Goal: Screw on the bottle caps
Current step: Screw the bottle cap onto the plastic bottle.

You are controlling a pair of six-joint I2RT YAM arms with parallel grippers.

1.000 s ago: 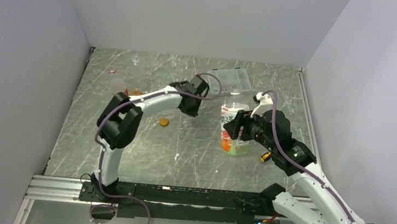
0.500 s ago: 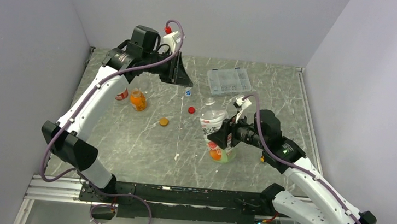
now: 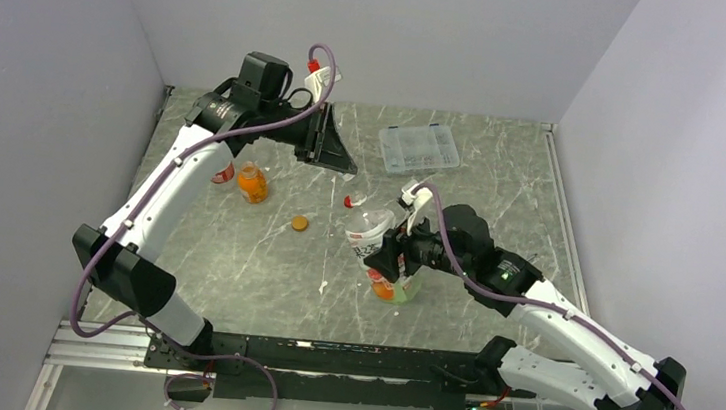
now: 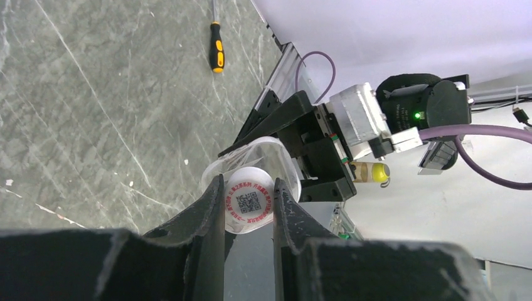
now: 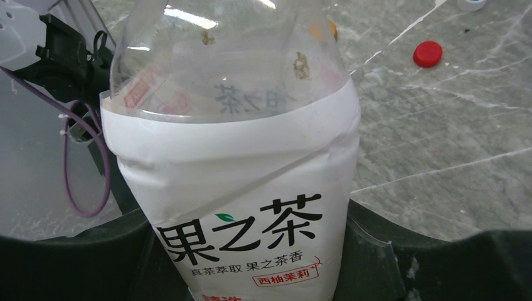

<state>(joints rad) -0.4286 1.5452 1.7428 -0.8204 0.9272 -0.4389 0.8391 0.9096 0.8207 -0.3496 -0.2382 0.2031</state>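
Note:
My left gripper [image 4: 249,185] is shut on a whitish bottle cap [image 4: 250,202] with a printed code on top. It hovers above the open neck of the white-labelled bottle [image 4: 276,157]. In the top view the left gripper [image 3: 345,169] hangs over that tilted bottle [image 3: 369,236]. My right gripper [image 3: 397,255] is shut around the bottle's label [image 5: 238,188]. A red cap [image 3: 348,202] and an orange cap [image 3: 299,223] lie loose on the table. The squat bottle with orange liquid [image 3: 252,183] stands at the left, uncapped.
A flat clear compartment box [image 3: 419,148] sits at the back. A screwdriver with an orange-black handle [image 4: 216,55] lies on the right side of the table. The red cap [image 5: 427,53] lies just beyond the held bottle. Grey walls close in three sides.
My left arm rose off the table and now holds the whitish cap high. My right gripper carried the white-labelled bottle leftward and tilted it under the left gripper.

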